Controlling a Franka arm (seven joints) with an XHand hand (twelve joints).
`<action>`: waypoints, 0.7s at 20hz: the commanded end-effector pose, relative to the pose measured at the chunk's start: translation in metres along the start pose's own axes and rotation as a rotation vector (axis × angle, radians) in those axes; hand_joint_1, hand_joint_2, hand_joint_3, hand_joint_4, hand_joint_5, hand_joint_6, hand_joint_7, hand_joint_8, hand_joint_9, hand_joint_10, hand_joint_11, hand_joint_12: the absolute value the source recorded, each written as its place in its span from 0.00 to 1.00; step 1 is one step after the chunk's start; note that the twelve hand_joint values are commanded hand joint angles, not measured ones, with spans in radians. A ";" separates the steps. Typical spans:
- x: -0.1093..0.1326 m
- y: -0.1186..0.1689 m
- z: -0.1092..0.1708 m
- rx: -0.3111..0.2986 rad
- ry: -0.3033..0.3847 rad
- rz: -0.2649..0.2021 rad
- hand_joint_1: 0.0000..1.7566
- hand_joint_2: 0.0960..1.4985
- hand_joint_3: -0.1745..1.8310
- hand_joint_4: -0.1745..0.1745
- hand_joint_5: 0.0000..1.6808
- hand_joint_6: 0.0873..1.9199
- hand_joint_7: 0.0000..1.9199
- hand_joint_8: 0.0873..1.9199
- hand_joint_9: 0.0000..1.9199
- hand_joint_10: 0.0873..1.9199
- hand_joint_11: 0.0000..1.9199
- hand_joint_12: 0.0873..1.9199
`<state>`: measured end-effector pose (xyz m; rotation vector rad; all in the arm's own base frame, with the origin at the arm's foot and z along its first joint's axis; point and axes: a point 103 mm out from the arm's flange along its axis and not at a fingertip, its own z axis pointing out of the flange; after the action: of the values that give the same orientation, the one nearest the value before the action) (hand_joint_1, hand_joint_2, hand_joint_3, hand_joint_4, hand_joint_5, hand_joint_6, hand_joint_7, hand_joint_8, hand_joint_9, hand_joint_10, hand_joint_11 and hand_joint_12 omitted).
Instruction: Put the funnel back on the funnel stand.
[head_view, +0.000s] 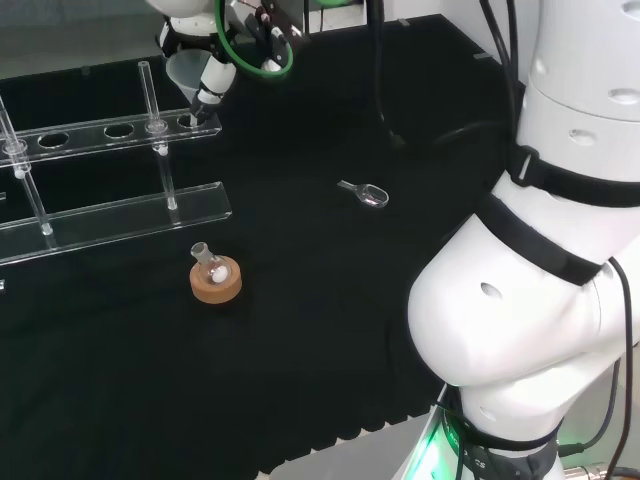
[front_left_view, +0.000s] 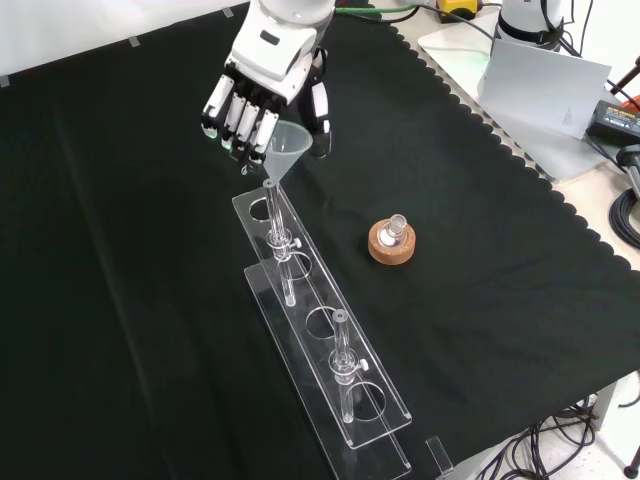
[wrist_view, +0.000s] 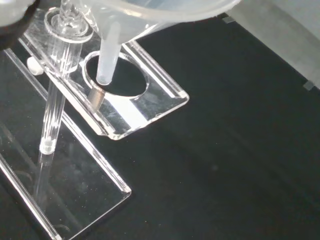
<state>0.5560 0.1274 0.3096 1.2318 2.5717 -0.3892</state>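
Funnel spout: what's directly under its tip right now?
Under the funnel tip, the wrist view shows the end hole of the clear funnel stand, with the tip at the hole's edge. Black cloth shows through it. The hand holds the funnel.

No readable text, labels, numbers or signs anywhere I can see, except small yellow lettering on the black box at the right edge of the front view. Nothing printed on my hand (front_left_view: 262, 88), the funnel (front_left_view: 283, 146), the clear funnel stand (front_left_view: 330, 372), or the black cloth (front_left_view: 480, 260). All plain surfaces.
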 end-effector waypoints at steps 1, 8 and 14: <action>-0.002 0.010 0.004 -0.012 0.001 -0.011 0.49 0.40 0.14 1.00 0.65 0.29 0.75 0.08 0.59 0.09 0.10 0.76; -0.004 0.015 0.004 -0.017 -0.011 -0.017 0.49 0.40 0.14 1.00 0.65 0.29 0.75 0.08 0.59 0.09 0.09 0.76; 0.002 0.019 0.016 0.015 -0.030 -0.051 0.49 0.40 0.14 1.00 0.65 0.29 0.75 0.08 0.59 0.09 0.09 0.76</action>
<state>0.5712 0.1334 0.3005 1.1849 2.5779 -0.3966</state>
